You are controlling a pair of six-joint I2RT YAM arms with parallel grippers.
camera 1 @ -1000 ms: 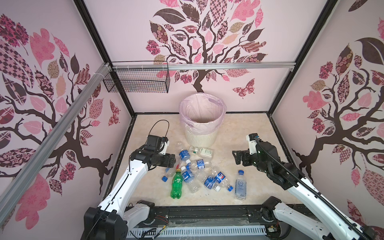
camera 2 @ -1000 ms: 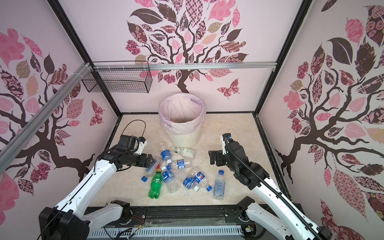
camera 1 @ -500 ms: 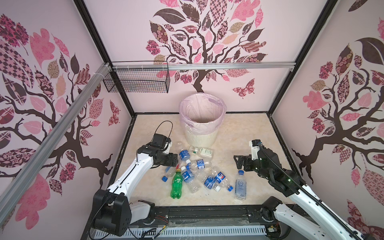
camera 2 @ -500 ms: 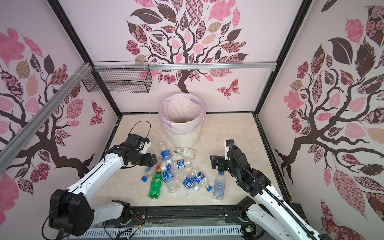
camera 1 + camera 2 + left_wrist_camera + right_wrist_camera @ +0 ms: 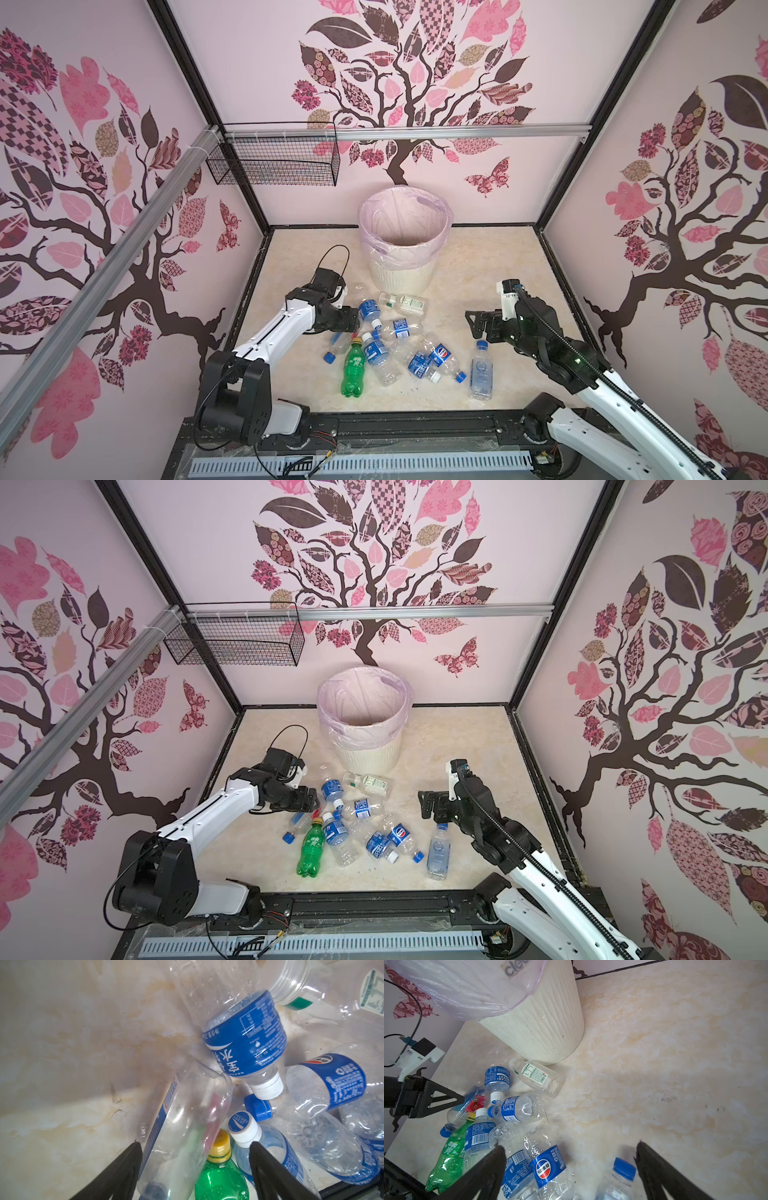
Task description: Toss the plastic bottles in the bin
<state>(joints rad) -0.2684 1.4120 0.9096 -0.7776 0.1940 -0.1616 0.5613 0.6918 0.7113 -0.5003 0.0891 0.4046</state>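
The bin (image 5: 402,276) stands upright by the back wall; the print on its bag (image 5: 467,987) is cut off at "cle". The plastic bottles (image 5: 395,345) lie heaped just in front of it. In front and to the bin's left, the left gripper (image 5: 193,1142) straddles a clear bottle (image 5: 187,1115) with its jaws apart, one finger (image 5: 133,1153) at the label; a firm grip cannot be made out. In front and to the bin's right, the right gripper (image 5: 569,1146) gapes wide and holds nothing. One cap (image 5: 239,1123) reads "POCARI SWEAT".

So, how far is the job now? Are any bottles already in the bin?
Done: nothing yet; no bottle shows in the visible part of the bin. In hand: the left hand stands open around a clear blue-capped bottle, not yet gripping it; the right hand hangs open, holding nothing. Left: about ten plastic bottles, all on the floor.
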